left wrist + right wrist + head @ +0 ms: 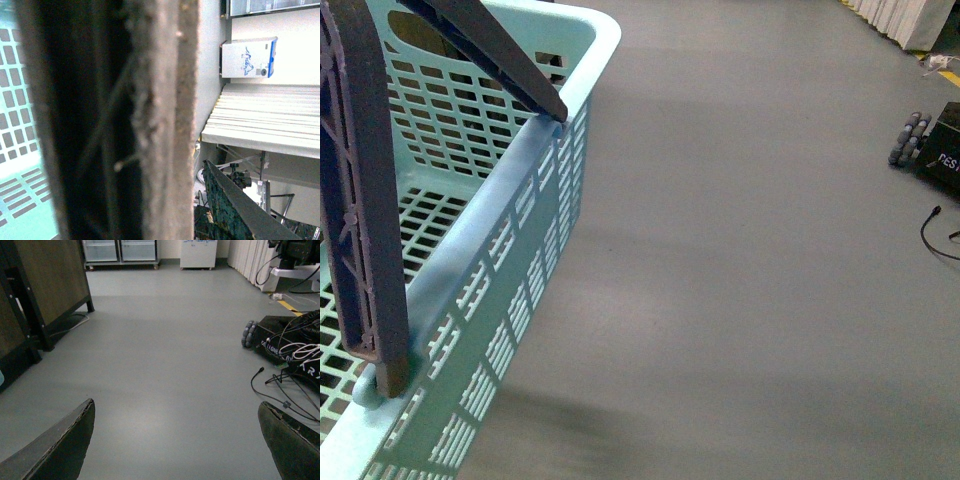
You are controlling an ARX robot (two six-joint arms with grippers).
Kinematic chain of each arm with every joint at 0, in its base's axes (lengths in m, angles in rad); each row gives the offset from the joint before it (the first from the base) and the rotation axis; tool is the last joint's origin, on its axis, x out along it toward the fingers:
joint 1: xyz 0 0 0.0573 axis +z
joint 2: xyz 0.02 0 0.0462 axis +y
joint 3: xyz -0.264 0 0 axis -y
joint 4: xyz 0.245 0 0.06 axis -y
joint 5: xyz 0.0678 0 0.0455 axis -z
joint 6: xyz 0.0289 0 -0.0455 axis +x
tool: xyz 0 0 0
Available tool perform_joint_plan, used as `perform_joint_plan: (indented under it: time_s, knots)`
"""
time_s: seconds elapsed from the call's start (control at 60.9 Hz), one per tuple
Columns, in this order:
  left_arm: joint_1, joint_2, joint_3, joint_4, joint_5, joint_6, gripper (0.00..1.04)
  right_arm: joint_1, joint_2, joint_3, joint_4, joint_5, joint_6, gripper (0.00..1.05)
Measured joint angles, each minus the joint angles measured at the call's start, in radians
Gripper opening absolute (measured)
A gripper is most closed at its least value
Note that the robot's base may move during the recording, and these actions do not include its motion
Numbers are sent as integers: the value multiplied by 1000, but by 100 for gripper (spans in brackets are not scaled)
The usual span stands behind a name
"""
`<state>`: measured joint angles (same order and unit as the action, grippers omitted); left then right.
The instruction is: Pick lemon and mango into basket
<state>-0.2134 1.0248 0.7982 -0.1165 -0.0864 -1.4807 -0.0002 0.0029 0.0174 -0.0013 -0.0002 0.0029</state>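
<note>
Right claw point(176, 406) first: on its wrist feed I see its two dark fingers point(60, 450) set wide apart with only grey floor point(165, 355) between them, so it is spread and holding nothing. Ahead of it a black wheeled base point(280, 337) sits on the floor with loose cables point(282, 390) trailing from it. On the other side stand dark wooden boards point(50, 280) in black frames, and a white cabinet point(198, 252) is against the far wall.

On the front feed the basket point(480, 225) fills the left side, very close to the camera. It is pale turquoise with slotted walls and a slotted bottom. One brown-grey handle point(365, 220) stands nearly upright from the near end of its right-hand rim. A second handle bar point(490, 50) slants down to meet that same rim further back. Beyond that rim there is only floor, with the wheeled base and a thin cable at the far right edge.

Of the left claw point(227, 205) I get only one dark, worn finger, so I cannot tell whether it is spread or closed. Most of that feed is taken up by a blurred brown-grey post point(150, 120) right against the lens, and I can't say for certain what it is. The basket's turquoise lattice shows just beside the post, and on the post's other side, well away, are a white box point(248, 57) with blue print and pale slatted panels point(270, 115).
</note>
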Motion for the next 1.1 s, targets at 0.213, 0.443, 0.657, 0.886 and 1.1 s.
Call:
perform_joint_plan:
  time_s: [0.213,0.443,0.657,0.886,1.1]
  knots:
    - [0,0,0,0,1,-1,27,0,0,0,0,0,0,96]
    - [0,0,0,-2,2,-1,27,0,0,0,0,0,0,96]
    - [0,0,0,-2,2,-1,27,0,0,0,0,0,0,96]
    - [0,0,2,-2,1,-1,27,0,0,0,0,0,0,96]
    - [0,0,2,-2,1,-2,27,0,0,0,0,0,0,96]
